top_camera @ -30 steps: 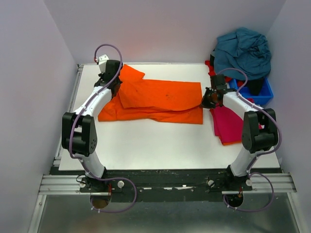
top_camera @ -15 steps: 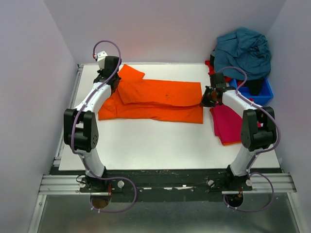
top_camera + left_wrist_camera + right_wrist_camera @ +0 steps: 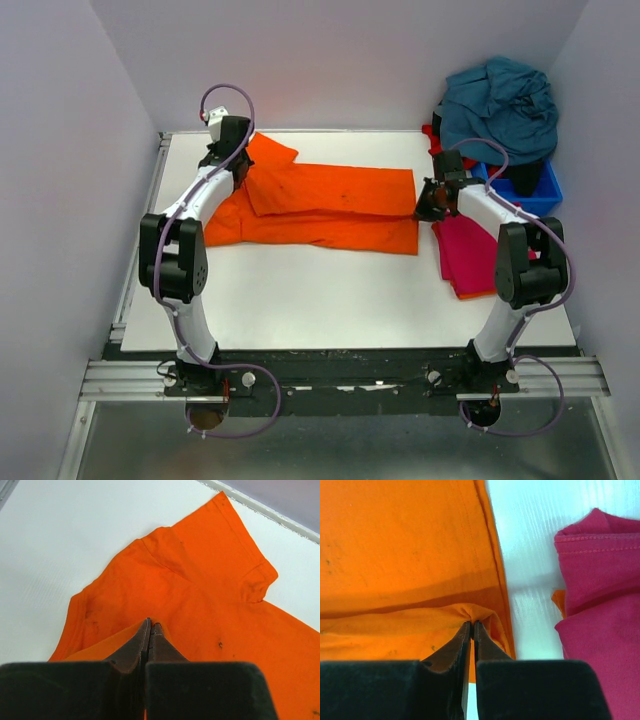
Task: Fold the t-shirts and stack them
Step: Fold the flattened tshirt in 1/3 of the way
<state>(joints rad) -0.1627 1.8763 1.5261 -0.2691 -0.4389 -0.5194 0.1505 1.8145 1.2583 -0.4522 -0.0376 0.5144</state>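
1. The left gripper (image 3: 150,623), jaws pressed together, pinches the orange shirt (image 3: 200,580) at its sleeve end.
2. The right gripper (image 3: 471,625), jaws nearly together, nips a pucker at the hem end.
3. The shirt lies half-folded across the table's (image 3: 300,290) far side. I'd lower both ends level, clear of the magenta shirt (image 3: 590,580).

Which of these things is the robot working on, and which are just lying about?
Part of the job: orange t-shirt, folded magenta t-shirt, heap of teal-blue shirts.
Just lying about: blue plastic bin.
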